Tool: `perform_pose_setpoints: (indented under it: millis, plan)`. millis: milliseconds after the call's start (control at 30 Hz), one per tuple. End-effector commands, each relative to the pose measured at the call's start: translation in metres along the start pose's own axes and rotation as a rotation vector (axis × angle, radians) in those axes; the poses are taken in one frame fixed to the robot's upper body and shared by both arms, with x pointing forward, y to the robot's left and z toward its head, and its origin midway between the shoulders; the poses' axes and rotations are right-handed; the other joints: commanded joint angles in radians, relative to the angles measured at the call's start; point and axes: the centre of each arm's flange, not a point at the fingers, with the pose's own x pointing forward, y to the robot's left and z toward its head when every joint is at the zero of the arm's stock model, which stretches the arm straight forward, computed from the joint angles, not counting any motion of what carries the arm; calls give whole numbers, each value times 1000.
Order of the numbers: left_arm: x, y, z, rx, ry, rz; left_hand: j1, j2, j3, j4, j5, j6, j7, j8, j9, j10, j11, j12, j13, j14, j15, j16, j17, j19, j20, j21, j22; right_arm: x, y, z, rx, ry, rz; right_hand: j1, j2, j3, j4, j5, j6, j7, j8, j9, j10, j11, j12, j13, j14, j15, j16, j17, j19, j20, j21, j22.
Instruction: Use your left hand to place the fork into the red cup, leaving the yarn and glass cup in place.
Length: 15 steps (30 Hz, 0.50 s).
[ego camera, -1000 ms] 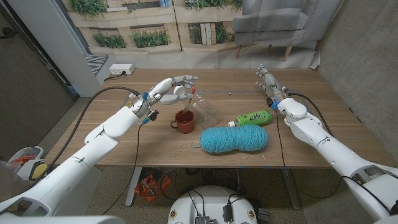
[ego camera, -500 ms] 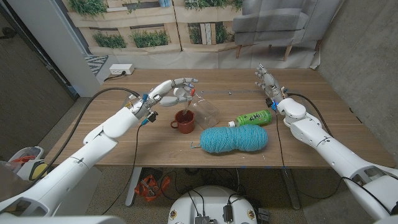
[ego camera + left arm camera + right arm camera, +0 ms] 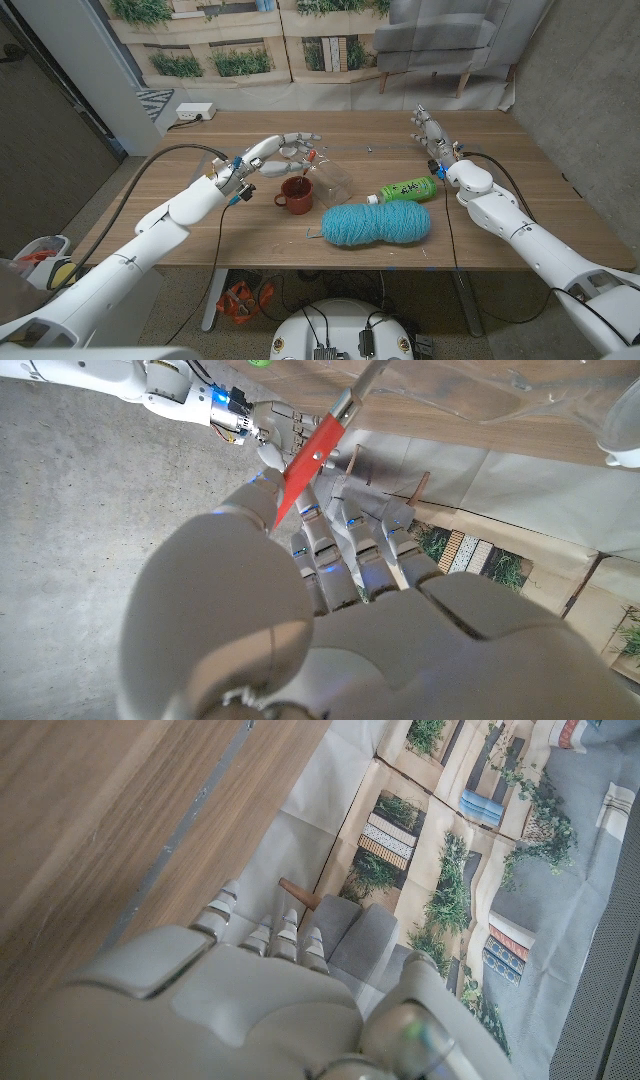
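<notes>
Fingers of my left hand (image 3: 283, 151) are pinching the fork (image 3: 318, 448) by its red handle, just above the red cup (image 3: 296, 193). It's looking light, stiff and slick, so I'm holding mid-handle.

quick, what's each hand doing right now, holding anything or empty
Left hand: holding the fork above the red cup.
Right hand: holds nothing, fingers apart, open.

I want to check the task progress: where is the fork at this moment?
In the head view the fork is in the left hand, left of table centre, above the red cup, beside the glass cup.
</notes>
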Motion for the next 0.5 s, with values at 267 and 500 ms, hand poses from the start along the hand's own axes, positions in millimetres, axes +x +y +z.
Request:
perform_pose_setpoints:
  millis: [267, 500]
  plan:
    - [2, -11, -6, 60, 20, -24, 6, 1, 2, 2, 7, 7, 0, -1, 1, 76, -71, -4, 4, 5, -168, -6, 4, -3, 4, -5, 1, -4, -3, -1, -7, 5, -3, 2, 8, 3, 0, 2, -5, 3, 7, 5, 10, -1, 2, 4, 4, -15, 1, 2, 7, 3, 4, 2]
    - [2, -13, -6, 75, 25, -32, 5, 2, 2, 3, 8, 8, 1, -1, 1, 73, -71, -6, 4, 3, -167, -8, 4, -4, 6, -5, 1, -5, -3, -2, -5, 8, -3, 2, 8, 3, 0, 2, -3, 4, 7, 5, 10, -4, 2, 4, 4, -15, 1, 2, 7, 2, 4, 2]
